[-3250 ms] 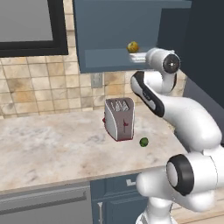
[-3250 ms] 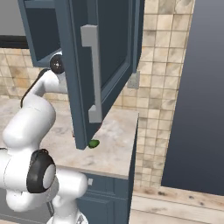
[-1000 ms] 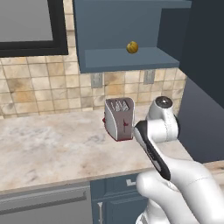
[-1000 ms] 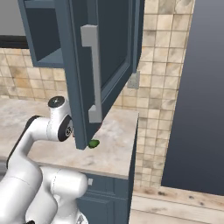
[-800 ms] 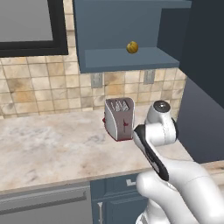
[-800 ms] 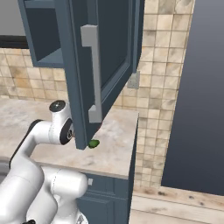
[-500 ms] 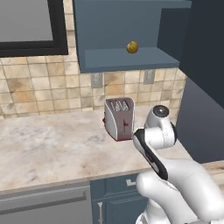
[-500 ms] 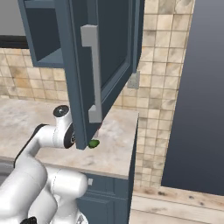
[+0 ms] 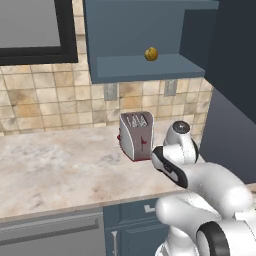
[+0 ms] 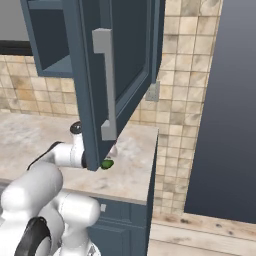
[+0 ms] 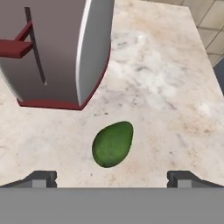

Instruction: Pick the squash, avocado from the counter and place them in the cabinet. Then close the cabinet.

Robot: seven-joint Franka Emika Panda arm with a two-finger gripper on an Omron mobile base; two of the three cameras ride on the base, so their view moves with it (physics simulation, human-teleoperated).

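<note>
— While the gripper (image 11: 112, 178) hovered, where was the avocado (image 11: 113, 144)?
— On the counter (image 11: 175, 109), between the wide-apart fingertips (image 11: 41, 178), untouched, beside the toaster (image 11: 52, 48).
— And the arm?
— Bent low, hand pointing down.

A beige and tan tiled wall (image 9: 45, 102) carries two pale outlet plates (image 9: 110, 91), with a dark-framed panel (image 9: 30, 25) at upper left. A tall dark wall (image 10: 225, 105) stands at the right, above a light wood floor (image 10: 200, 235).
</note>
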